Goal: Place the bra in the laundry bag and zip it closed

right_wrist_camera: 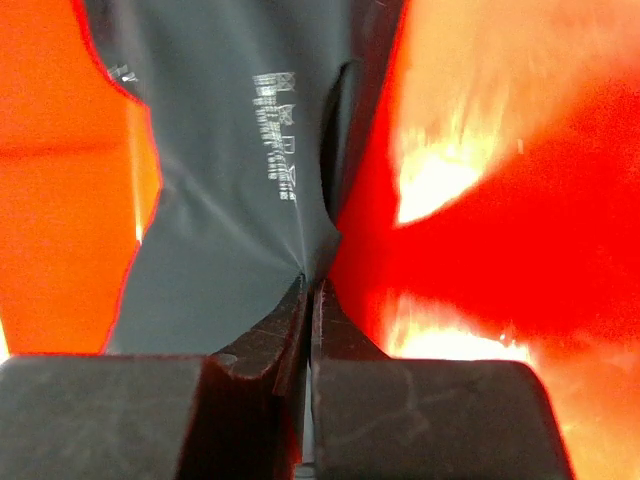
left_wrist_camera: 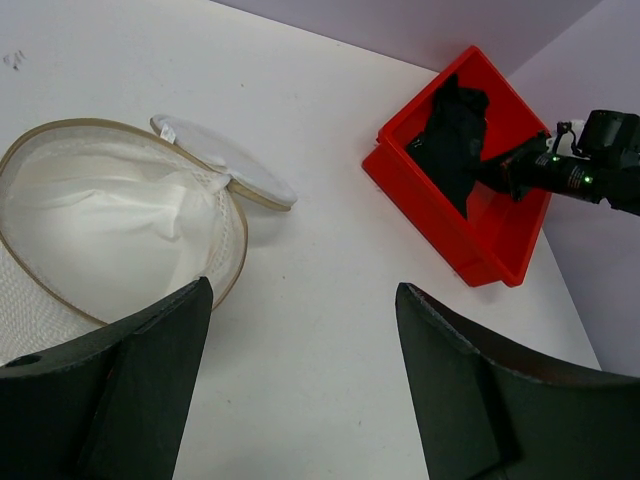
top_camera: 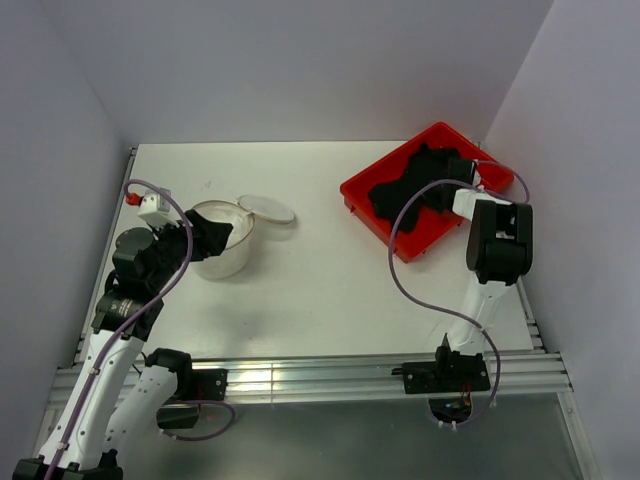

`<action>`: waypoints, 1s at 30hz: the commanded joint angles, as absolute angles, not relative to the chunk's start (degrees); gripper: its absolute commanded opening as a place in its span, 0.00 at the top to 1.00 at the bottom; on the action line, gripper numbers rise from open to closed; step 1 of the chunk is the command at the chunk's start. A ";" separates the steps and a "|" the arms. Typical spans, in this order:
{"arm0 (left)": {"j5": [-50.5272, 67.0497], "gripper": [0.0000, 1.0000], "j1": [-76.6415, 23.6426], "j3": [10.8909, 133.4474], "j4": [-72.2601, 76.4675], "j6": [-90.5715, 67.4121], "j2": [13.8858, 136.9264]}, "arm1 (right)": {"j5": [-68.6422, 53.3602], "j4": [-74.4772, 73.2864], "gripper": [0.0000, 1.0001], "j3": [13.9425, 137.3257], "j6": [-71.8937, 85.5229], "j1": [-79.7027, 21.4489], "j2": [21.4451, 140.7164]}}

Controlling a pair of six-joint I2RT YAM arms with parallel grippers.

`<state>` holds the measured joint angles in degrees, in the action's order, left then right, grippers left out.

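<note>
1. the right gripper (right_wrist_camera: 308, 285) is clenched: in its wrist view the two black fingertips meet with almost no gap and pinch a fold of the dark grey-black fabric bra (right_wrist_camera: 230, 200), which has small pale lettering printed on it.
2. that bra lies inside the shallow red plastic tray (top_camera: 372, 218), at the far right of the white table (top_camera: 320, 290). in the top view the dark fabric spreads over most of the tray's floor, and the right gripper reaches into it from the tray's right side.
3. the left gripper (left_wrist_camera: 302, 288) is released, its two black fingers (left_wrist_camera: 130, 380) spread wide apart with nothing between them but bare tabletop.
4. in the top view the left gripper sits at the left rim of the small drum-shaped white mesh laundry bag (top_camera: 225, 255). whether a finger touches the rim, i cannot tell.
5. the laundry bag stands upright at the left of the table with its mouth open upward. white lining shows inside and a tan zip band runs round the rim.
6. the round flat white lid (top_camera: 266, 208) sticks out folded back above the table just beyond the bag's far right edge, meeting the rim there.
7. the bag and the tray are well apart, with open tabletop between them.
</note>
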<state>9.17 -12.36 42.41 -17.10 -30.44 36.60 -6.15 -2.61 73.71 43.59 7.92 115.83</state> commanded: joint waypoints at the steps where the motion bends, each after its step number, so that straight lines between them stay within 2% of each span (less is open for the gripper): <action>1: 9.67 0.20 -12.48 43.33 -15.82 -28.65 36.56 | -7.03 7.46 1.00 70.06 44.13 8.09 106.21; 6: 10.11 0.20 -12.48 43.07 -15.38 -29.00 36.48 | -12.80 16.95 1.00 64.25 42.80 7.91 93.71; 12: 12.12 0.20 -12.48 42.28 -13.89 -30.93 36.21 | -24.95 13.99 1.00 64.95 40.61 3.88 82.19; 15: 14.93 0.20 -12.74 42.01 -12.04 -32.51 36.91 | -28.12 11.35 1.00 61.10 37.89 -2.08 75.43; 20: 20.12 0.21 -13.27 42.19 -9.76 -34.54 38.84 | -32.50 13.53 1.00 44.59 37.09 -12.99 63.56; 24: 22.67 0.21 -13.36 40.96 -8.35 -36.73 39.99 | -30.60 10.99 1.00 32.46 38.75 -22.74 58.46; 25: 23.72 0.20 -13.36 40.70 -8.09 -37.00 40.51 | -29.28 10.64 0.97 27.73 39.37 -23.72 57.84; 26: 24.34 0.20 -13.45 40.00 -7.74 -37.79 41.47 | -26.83 9.24 0.84 25.51 39.64 -24.43 56.96; 29: 25.05 0.20 -14.23 38.94 -7.38 -38.67 43.50 | -22.86 6.87 0.55 19.08 40.43 -25.75 53.97; 30: 24.96 0.20 -14.67 38.76 -7.73 -38.85 44.20 | -22.42 4.16 0.39 18.29 39.99 -25.84 53.18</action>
<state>22.22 -13.65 39.70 -10.15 -37.08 42.57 -26.57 6.92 19.88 40.01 -25.39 56.93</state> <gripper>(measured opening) 0.799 0.540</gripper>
